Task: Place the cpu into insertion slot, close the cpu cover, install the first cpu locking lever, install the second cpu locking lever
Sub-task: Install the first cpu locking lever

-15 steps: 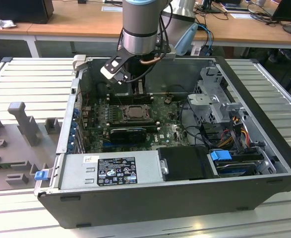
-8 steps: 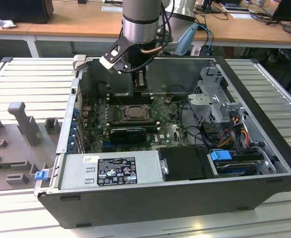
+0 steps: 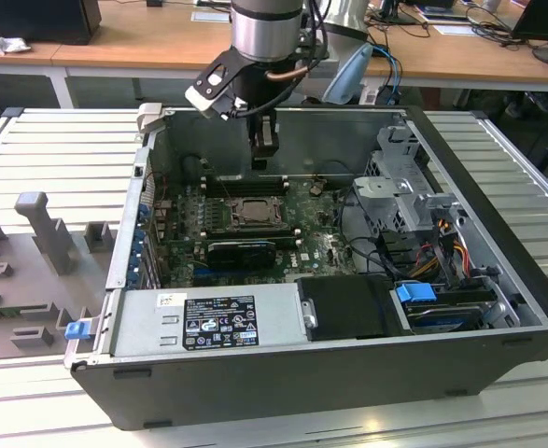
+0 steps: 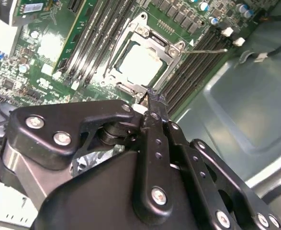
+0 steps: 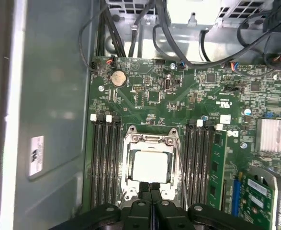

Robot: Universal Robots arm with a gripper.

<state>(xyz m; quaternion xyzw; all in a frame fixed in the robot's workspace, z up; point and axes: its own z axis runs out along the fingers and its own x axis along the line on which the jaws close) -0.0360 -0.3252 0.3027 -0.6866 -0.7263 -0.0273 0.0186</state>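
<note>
Gripper point(image 5: 151, 185) shut, holding nothing: black fingers point(image 5: 145, 192) pressed flat together, only a hairline seam between. Hangs tips-down inside the open case point(image 3: 348, 378), over the green board point(image 5: 145, 98), tips well above the cover point(image 5: 152, 142), not touching.

Cpu point(image 5: 150, 166) already in the slot point(image 5: 129, 194), lying flat, face up. Square, so no long axis; edges parallel with the black memory slots point(image 5: 104, 163) on either side. Pale, smooth silver-beige, glaring under the light in the second wrist view.

Cover down over it: stamped silvery metal frame, large window in the middle showing the cpu's top, screws at two corners. Slightly longer than wide, long axis running along the memory slots.

Lever point(image 5: 181, 175) just beside the cover: thin bright wire rod, running along the cover's side and slanting a little outward over the nearest memory slot. Latched or not, cannot tell.

Gripper links black, matte, blocky, bolted with silvery screws.
</note>
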